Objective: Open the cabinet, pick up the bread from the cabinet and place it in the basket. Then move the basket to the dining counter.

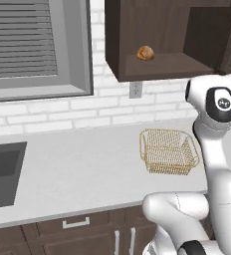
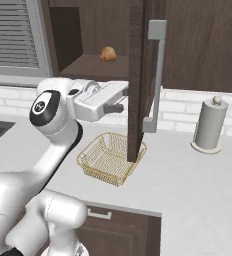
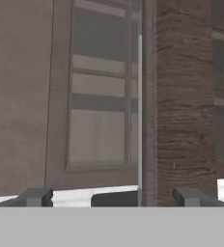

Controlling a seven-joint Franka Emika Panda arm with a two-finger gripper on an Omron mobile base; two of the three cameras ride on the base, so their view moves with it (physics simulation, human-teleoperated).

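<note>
Two-finger dark gripper [image 3: 111,197], jaws apart and empty, faces the swung-open door edge of the dark brown wooden wall cabinet [image 2: 136,75]; round golden-brown bread bun [image 1: 145,53] sits on its shelf, golden-tan wire-mesh basket [image 1: 169,152] empty near the grey worktop's [image 1: 82,169] front edge: picking, placing, moving remain.

White brick wall [image 1: 62,117], blinded window [image 1: 35,47], grey worktop [image 1: 77,174], sink [image 1: 3,172]

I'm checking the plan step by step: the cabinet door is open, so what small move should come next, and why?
Probably draw the gripper back from the door and swing toward the bread. The bun lies exposed on the shelf, the basket is empty, and the fingers hold nothing.
</note>
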